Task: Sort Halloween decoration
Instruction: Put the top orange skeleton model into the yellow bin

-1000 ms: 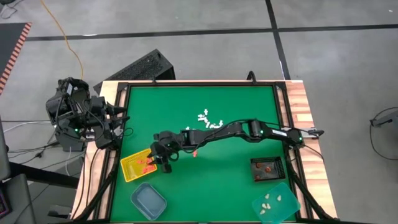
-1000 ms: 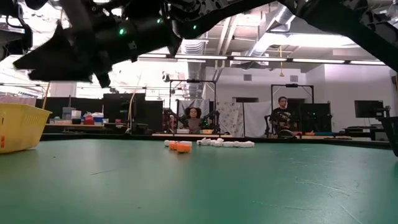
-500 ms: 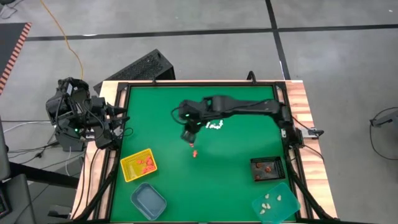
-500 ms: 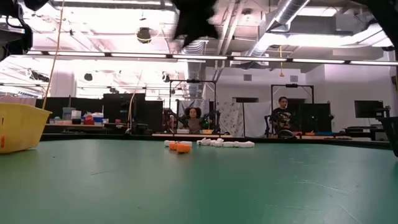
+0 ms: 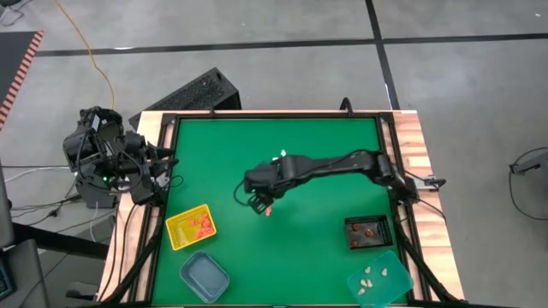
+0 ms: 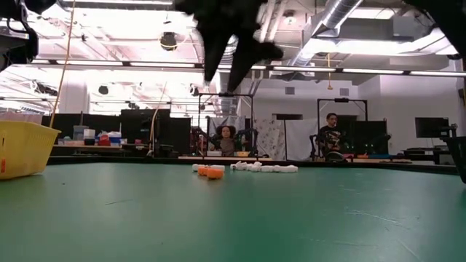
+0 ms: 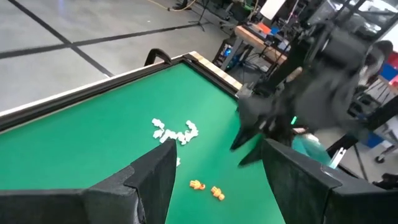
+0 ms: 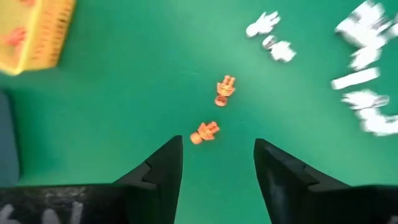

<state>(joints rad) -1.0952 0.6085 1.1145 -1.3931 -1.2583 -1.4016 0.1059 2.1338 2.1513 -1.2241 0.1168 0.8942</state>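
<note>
Two orange Halloween decoration trinkets (image 8: 224, 89) (image 8: 205, 132) lie on the green table mat, also seen in the high view (image 5: 267, 210) and low view (image 6: 211, 172). A cluster of white trinkets (image 8: 364, 93) (image 6: 262, 168) lies just beyond them; in the high view my right arm hides most of it. My right gripper (image 8: 217, 143) (image 5: 259, 202) hovers open above the orange pair, pointing steeply down, with nothing between its fingers. My left gripper (image 7: 217, 149) (image 5: 163, 171) waits open beside the table's left edge.
A yellow tray (image 5: 190, 227) with orange pieces and a blue-grey tray (image 5: 204, 275) stand near the front left. A black tray (image 5: 368, 231) and a teal tray (image 5: 379, 278) with cream pieces stand at the front right. People sit in the room behind the table (image 6: 331, 135).
My right gripper has left the yellow tray, swung up and toward the table's middle, first to the white cluster, then back a little toward the near edge over the orange pair. Its wrist has rolled and tipped downward. The trinkets have stayed in place.
</note>
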